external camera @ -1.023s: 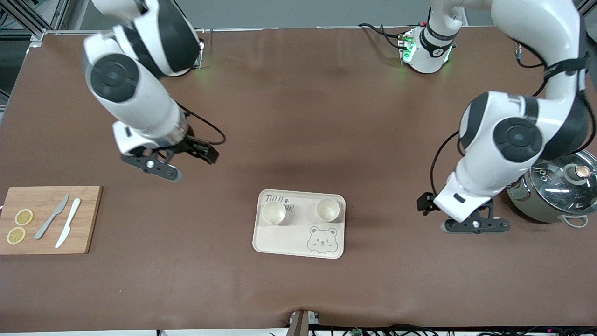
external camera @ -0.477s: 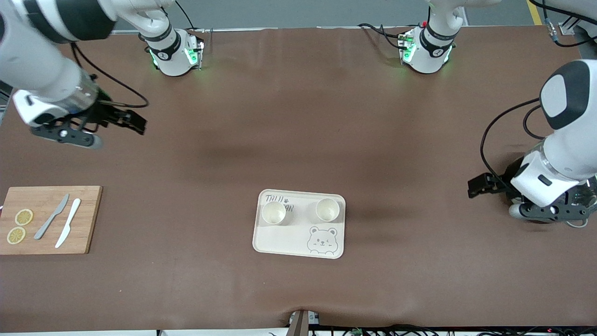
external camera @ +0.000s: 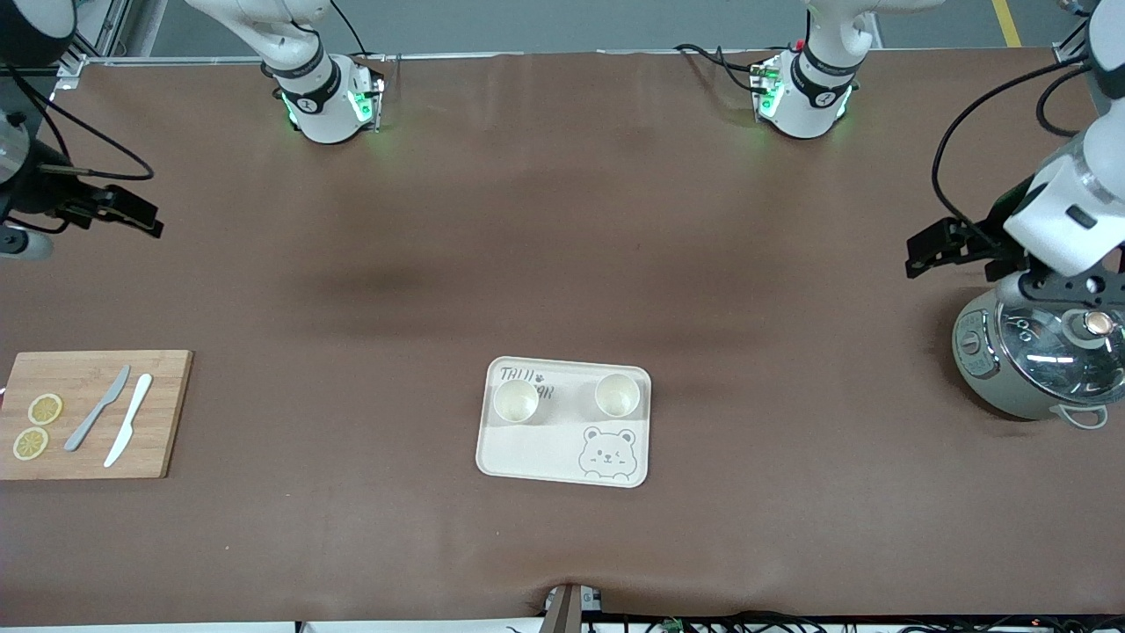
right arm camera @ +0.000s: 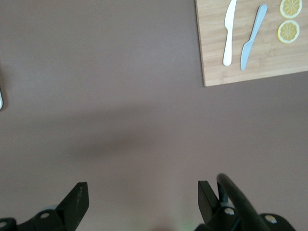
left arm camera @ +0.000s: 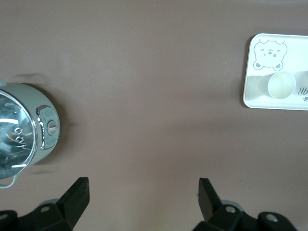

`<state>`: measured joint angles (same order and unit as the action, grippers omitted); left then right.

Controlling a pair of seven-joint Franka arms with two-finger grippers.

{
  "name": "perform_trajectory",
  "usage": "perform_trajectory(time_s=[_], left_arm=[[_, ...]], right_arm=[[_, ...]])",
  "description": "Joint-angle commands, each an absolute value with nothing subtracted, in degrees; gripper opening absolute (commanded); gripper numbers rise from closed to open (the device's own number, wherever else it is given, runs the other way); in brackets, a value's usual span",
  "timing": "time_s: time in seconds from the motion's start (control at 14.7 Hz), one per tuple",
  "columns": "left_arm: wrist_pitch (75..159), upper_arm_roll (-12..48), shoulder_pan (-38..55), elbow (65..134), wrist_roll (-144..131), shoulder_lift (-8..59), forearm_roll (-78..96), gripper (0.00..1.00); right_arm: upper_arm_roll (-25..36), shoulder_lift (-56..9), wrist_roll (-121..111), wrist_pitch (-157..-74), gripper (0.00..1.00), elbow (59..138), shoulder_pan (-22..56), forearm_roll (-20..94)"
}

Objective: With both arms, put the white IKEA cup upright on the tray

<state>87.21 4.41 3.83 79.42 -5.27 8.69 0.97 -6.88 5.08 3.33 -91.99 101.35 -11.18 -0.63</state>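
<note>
The cream tray (external camera: 536, 453) with a bear face lies on the brown table, nearer to the front camera than the table's middle. Two white cups, one (external camera: 515, 401) toward the right arm's end and one (external camera: 617, 395) toward the left arm's end, stand upright on it. My left gripper (external camera: 1068, 285) is open and empty, high over bare table toward the left arm's end. My right gripper (external camera: 117, 222) is open and empty, high over bare table toward the right arm's end. The left wrist view shows the left gripper (left arm camera: 143, 197), the tray (left arm camera: 293, 53) and one cup (left arm camera: 281, 85). The right wrist view shows the right gripper (right arm camera: 143, 197) over bare table.
A wooden cutting board (external camera: 158, 413) with two knives and two lemon slices lies at the right arm's end; it also shows in the right wrist view (right arm camera: 216, 57). A grey-green pot with a glass lid (external camera: 1037, 360) stands at the left arm's end and shows in the left wrist view (left arm camera: 24, 134).
Both arms have swung outward, away from the tray, toward their own ends of the table. The left gripper now hangs over bare table. Tray and cups have not moved.
</note>
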Motion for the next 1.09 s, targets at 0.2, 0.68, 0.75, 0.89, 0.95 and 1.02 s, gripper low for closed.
perform_trajectory(time_s=[0.2,0.68,0.75,0.89,0.95,1.02], left_arm=[[86.8,4.3,3.6,82.0,-4.5,6.3,-1.9,1.0],[85.3,4.4,3.9,86.2,-4.5,-0.7,-1.2,1.0],[85.5,4.4,3.9,86.0,-4.4,-0.6,-1.1,1.0],[85.5,4.4,3.9,85.9,-2.7,-0.4,-1.9,1.0],[85.5,4.3,3.7,86.0,-0.5,-0.4,-2.1,1.0],[85.5,4.1,3.5,86.0,1.0,-0.3,-2.1,1.0]], right_arm=[[-7.9,5.6,1.7,-93.4,1.0,102.6,-12.4,0.4],[-7.9,5.7,1.6,-93.1,1.0,102.2,-12.4,0.4],[-8.0,5.6,1.6,-93.2,1.0,102.2,-12.4,0.4],[-8.0,5.6,1.5,-93.3,1.0,102.2,-12.3,0.4],[-8.0,5.6,1.5,-93.3,1.0,102.2,-12.2,0.4],[-8.0,5.6,1.5,-93.3,1.0,102.2,-12.2,0.4]])
